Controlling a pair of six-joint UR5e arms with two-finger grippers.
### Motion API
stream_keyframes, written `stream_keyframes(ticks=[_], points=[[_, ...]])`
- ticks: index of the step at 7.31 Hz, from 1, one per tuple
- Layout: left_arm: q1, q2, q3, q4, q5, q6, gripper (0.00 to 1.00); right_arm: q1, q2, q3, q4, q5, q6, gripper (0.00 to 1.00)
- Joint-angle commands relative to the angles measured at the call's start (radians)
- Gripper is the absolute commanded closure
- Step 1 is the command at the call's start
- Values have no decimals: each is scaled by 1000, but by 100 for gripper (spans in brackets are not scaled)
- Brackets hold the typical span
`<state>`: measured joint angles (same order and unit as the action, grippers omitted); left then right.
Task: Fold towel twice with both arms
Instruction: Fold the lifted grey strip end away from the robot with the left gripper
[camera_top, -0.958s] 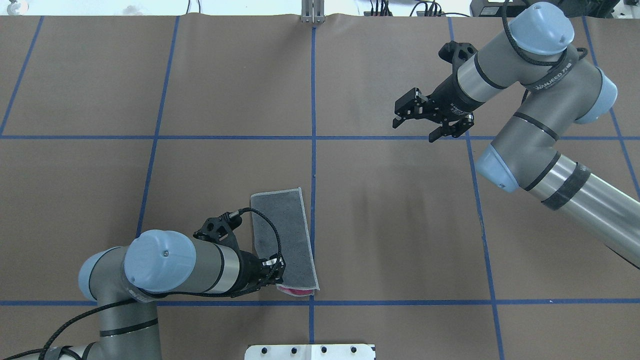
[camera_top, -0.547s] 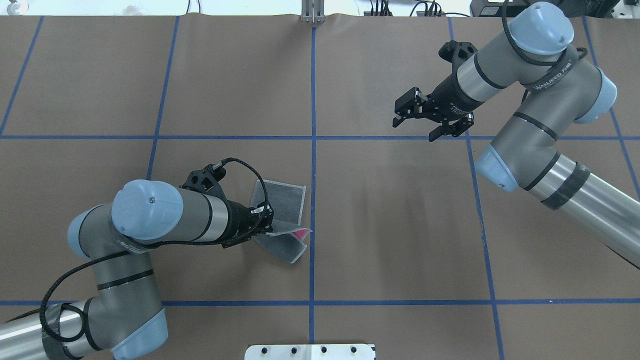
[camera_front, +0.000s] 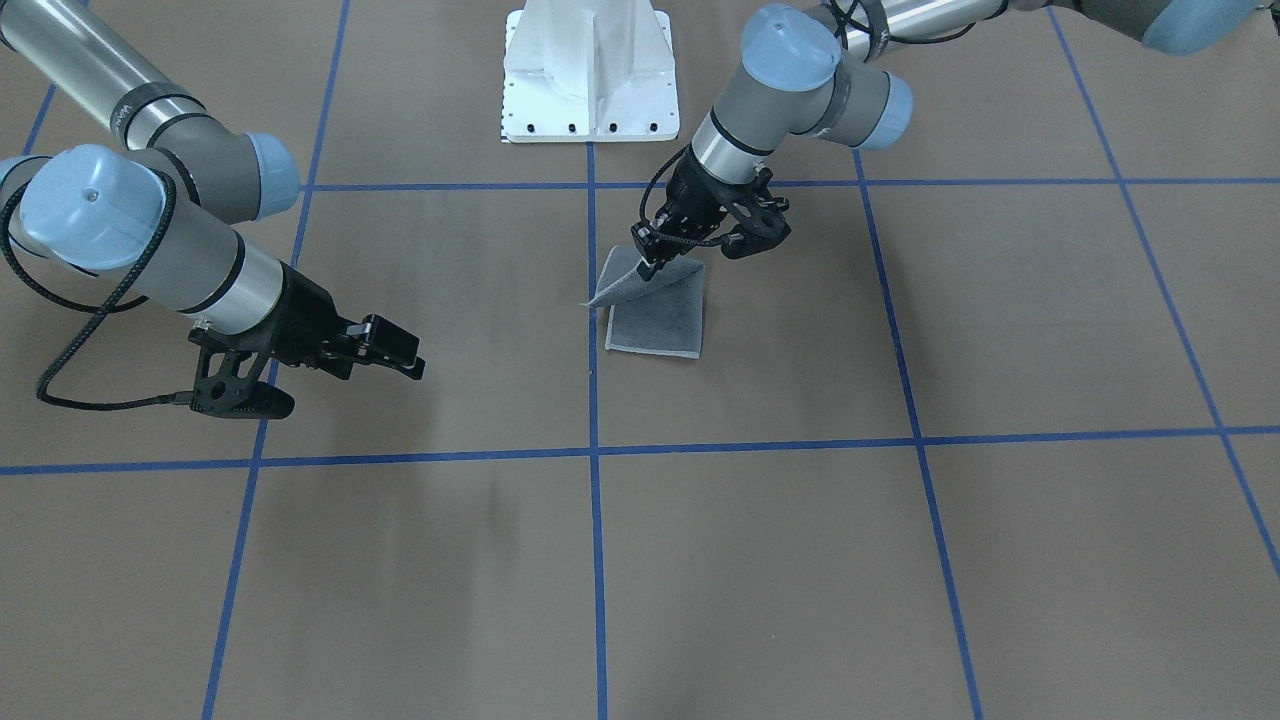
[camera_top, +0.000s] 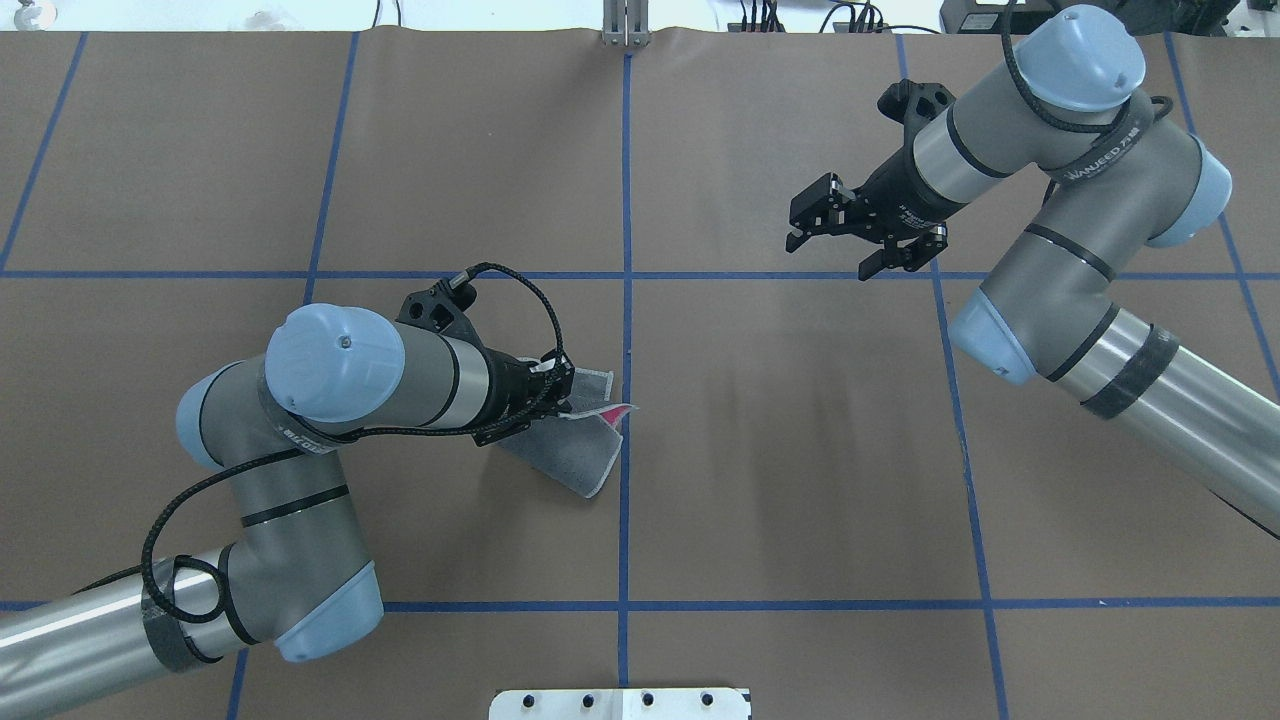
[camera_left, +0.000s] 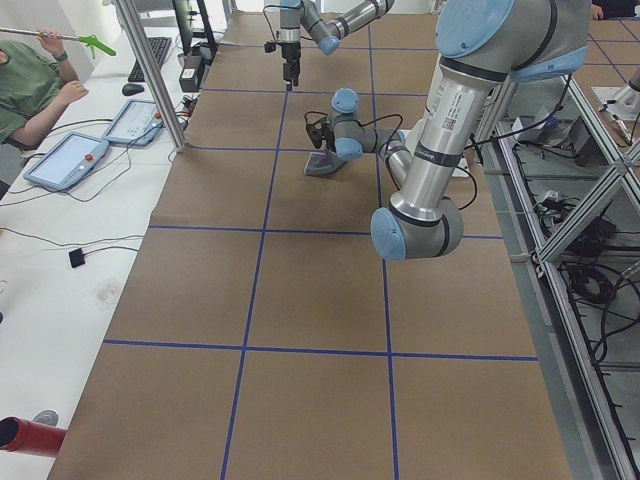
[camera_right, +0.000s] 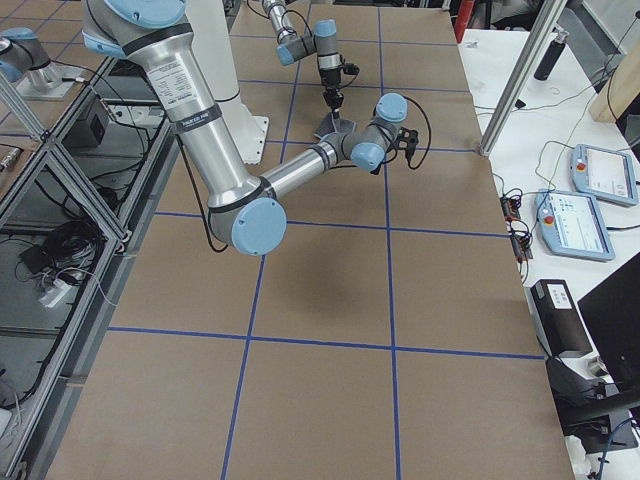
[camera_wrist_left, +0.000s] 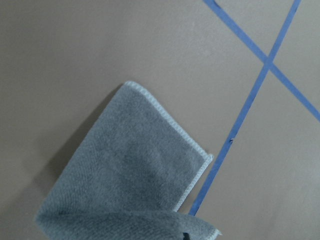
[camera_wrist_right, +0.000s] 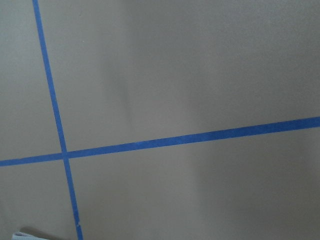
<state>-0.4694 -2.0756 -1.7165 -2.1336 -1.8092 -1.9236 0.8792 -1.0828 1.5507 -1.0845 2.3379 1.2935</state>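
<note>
Grey-and-pink square terry towel (camera_front: 655, 325) looks limp and light, lying on the brown counter (camera_front: 900, 550) just beside the blue tape centre line (camera_front: 592, 400). Left arm's fingers (camera_front: 650, 262) pinch its raised stitched corner, probably the best hold. Right arm's fingers (camera_top: 868, 270), well beyond that line, are spread and empty.

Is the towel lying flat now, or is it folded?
Partly folded: the left claw holds one end of the towel lifted over the flat part.

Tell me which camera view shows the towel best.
Exterior front-facing: the towel lies unobstructed, the left hand pinching its raised corner. Overhead, the left arm covers part but pink shows. Left wrist sees only grey cloth; side views show it tiny.
</note>
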Motion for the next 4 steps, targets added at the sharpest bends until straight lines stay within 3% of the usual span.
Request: stream_keyframes(ticks=[1, 4], points=[[-18, 0, 8, -6, -1, -20, 100, 0, 1, -3, 0, -3, 1, 0], [-38, 2, 11, -8, -2, -21, 100, -2, 1, -6, 0, -8, 0, 0]])
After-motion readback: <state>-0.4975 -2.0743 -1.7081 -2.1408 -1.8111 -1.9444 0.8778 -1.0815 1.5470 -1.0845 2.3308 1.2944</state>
